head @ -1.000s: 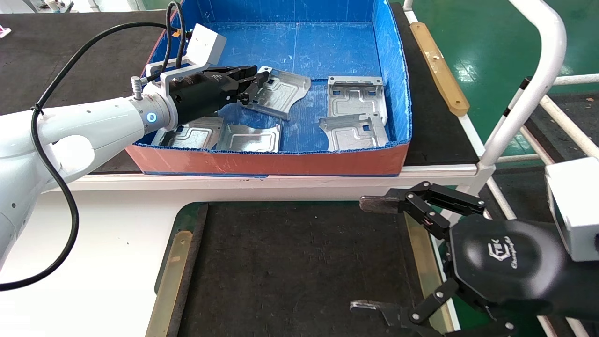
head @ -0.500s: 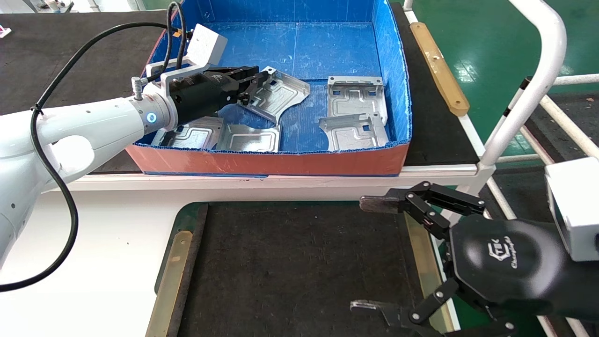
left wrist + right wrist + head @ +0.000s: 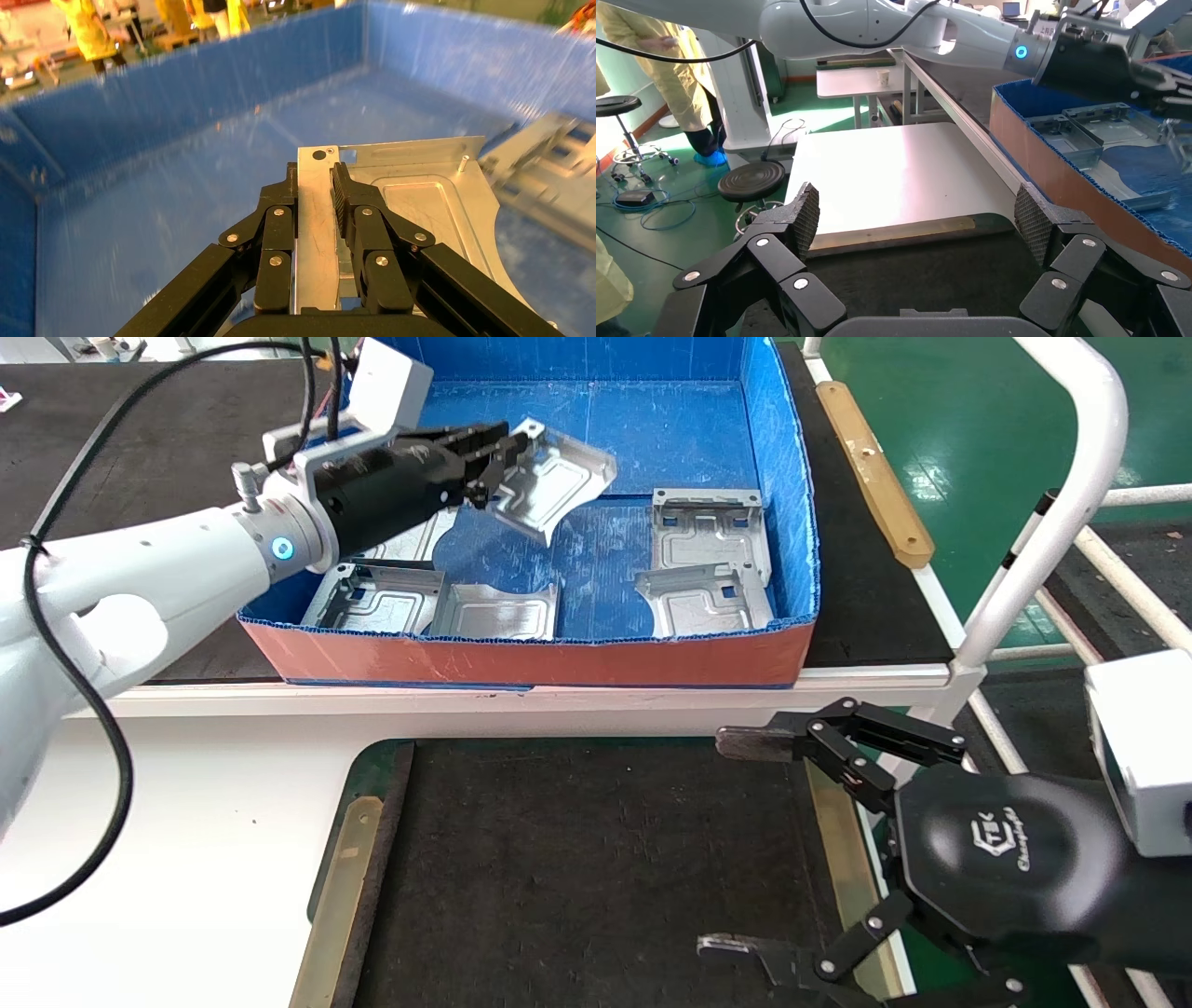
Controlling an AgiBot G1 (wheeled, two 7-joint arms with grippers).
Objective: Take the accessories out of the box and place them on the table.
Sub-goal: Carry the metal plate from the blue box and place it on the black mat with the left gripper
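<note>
Fingers of the left gripper (image 3: 492, 451) are clamped together on one silver plate (image 3: 549, 479), pinching its flanged edge between the two ribbed pads (image 3: 342, 193). The left wrist view shows the same grip close up: the left gripper (image 3: 314, 203) straddles the plate's (image 3: 422, 203) bent rim, next to a small round hole and a square one. That plate hangs tilted, clear of the floor of the box (image 3: 521, 665), over the box's left half and nearer its far wall than its front wall.

Below and around it, the other accessories lie on the blue floor. Two plates sit side by side against the orange-red front wall at the box's near-left corner, one (image 3: 377, 603) nearest the left wall and one (image 3: 498, 613) just beside it towards the middle. Another plate (image 3: 410, 540) lies partly hidden under the left arm. Two more rest in the right half, one (image 3: 710, 528) farther back and one (image 3: 705, 601) overlapping its near edge, close to the right wall.

Nearer the robot, the table (image 3: 577, 859) with its black mat and tan strips carries no plate. The right gripper (image 3: 731, 845) hovers at the mat's right edge with its fingers spread wide apart, holding nothing; the right wrist view shows the right gripper (image 3: 916, 232) with both pads (image 3: 805, 214) well separated above the mat.
</note>
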